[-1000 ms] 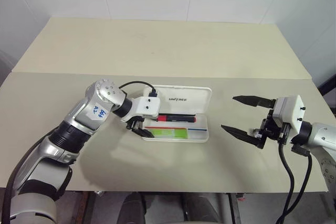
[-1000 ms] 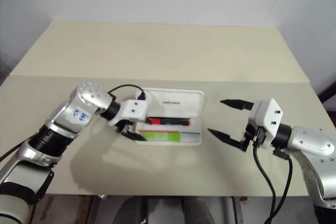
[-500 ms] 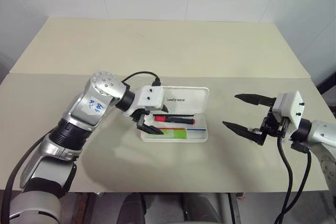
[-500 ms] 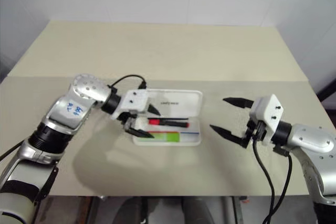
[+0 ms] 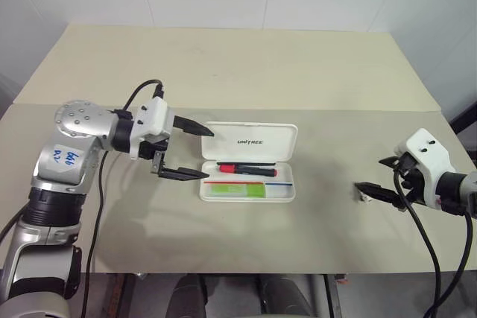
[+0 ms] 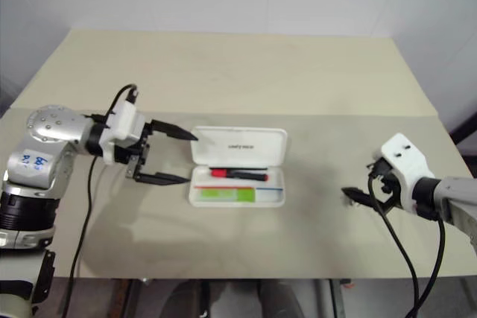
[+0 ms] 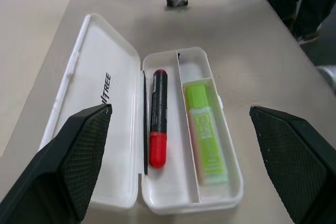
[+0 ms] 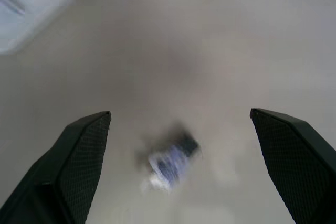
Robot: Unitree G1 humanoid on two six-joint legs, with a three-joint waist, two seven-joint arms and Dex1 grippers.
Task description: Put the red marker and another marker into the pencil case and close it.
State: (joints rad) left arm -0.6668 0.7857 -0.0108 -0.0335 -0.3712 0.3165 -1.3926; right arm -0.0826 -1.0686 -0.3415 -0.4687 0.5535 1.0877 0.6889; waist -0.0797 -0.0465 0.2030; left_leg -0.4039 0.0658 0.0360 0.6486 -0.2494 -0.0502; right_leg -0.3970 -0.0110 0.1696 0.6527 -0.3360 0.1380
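Right gripper [image 8: 178, 169] hangs over the table [image 8: 220, 40], fingers [image 8: 79, 161] spread wide with nothing between them but bare surface and one small blurred object [image 8: 170, 162], bluish-white and dark, lying on the table. Far corner: an edge of the white case [image 8: 31, 9], a bit of red inside.

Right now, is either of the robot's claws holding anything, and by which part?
No. The left gripper is open beside the pencil case; the right gripper is open above a small clip-like object, apart from it.
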